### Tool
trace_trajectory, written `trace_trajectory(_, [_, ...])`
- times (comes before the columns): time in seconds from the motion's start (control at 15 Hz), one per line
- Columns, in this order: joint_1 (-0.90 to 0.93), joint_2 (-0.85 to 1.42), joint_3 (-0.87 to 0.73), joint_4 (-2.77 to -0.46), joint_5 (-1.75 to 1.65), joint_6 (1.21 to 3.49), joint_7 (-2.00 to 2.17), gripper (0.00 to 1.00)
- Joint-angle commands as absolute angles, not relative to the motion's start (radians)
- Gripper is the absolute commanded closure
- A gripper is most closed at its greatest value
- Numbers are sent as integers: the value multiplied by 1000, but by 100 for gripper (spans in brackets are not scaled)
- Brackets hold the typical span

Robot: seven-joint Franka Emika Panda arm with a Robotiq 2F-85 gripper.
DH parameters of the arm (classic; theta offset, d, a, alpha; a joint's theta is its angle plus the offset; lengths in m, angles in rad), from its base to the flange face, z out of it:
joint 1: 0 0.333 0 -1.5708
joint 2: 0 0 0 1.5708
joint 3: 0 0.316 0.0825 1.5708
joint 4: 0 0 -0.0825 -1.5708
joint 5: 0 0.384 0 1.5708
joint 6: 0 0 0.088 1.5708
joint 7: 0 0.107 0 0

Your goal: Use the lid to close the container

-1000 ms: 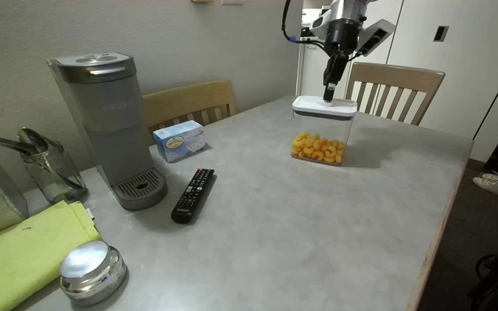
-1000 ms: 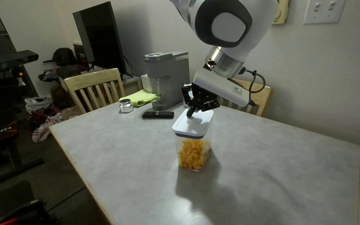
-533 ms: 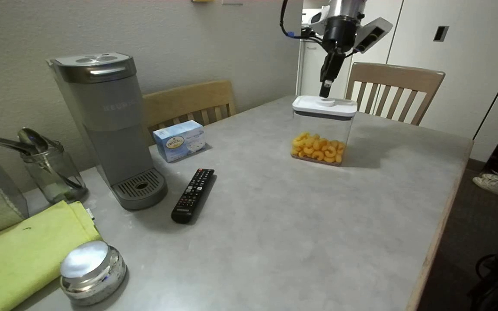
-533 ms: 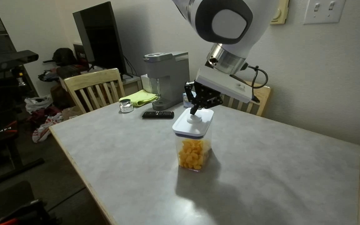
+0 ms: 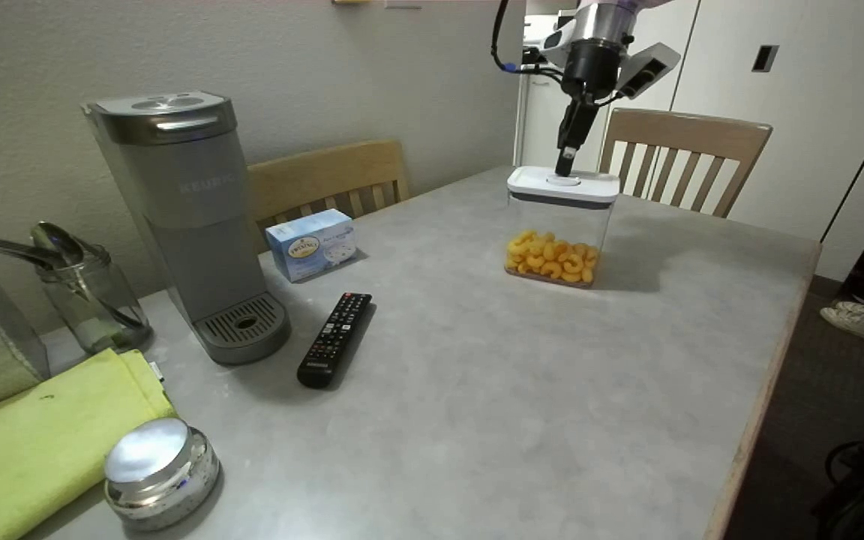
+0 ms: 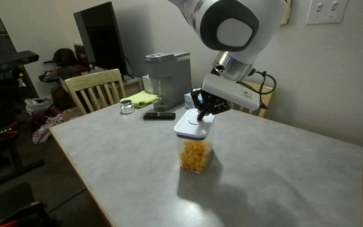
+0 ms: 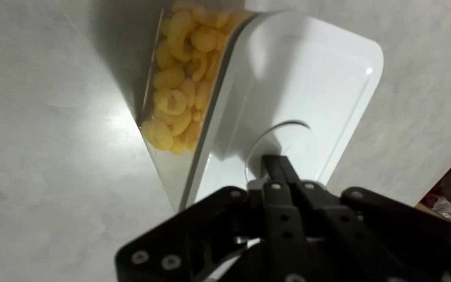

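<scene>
Starting far left of the black two-fingered claw (image 5: 565, 172), a folded yellow-green cloth (image 5: 49, 442) lies on the grey counter (image 5: 492, 375) in an exterior view. Then comes a clear glass jar (image 5: 91, 311) holding metal cutlery (image 5: 55, 241), also well left of the claw; next a round shiny metal piece (image 5: 162, 472), nearer the camera than the claw. On we go: tall grey coffee maker (image 5: 199, 202), light blue rectangular carton (image 5: 312, 246), slim black plastic remote (image 5: 336, 341), every one of them left of the claw and well apart from it. And here's the action! Directly beneath the claw stands the clear rectangular plastic container (image 5: 558, 217), upright, orange-yellow curved pieces (image 5: 552, 259) in its lower part. Across its top sits the flat white rectangular plastic lid (image 5: 567, 192) with rounded corners. The claw is clenched, fingers (image 7: 271, 167) together, and the wrist view has its tips touching the lid's round white button (image 7: 300, 145)! Out beyond the claw, to the right of it: a brown wooden chair (image 5: 691, 126).
</scene>
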State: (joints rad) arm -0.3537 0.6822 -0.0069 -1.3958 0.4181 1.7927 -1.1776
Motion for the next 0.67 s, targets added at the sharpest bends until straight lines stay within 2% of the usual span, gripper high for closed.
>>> trace_trajectory(0.0, [-358,713,-9,-1429,387,1848,-1205,100])
trace_trajectory(0.6, [-352,718,-18,-1475,351,1842,-1196,100])
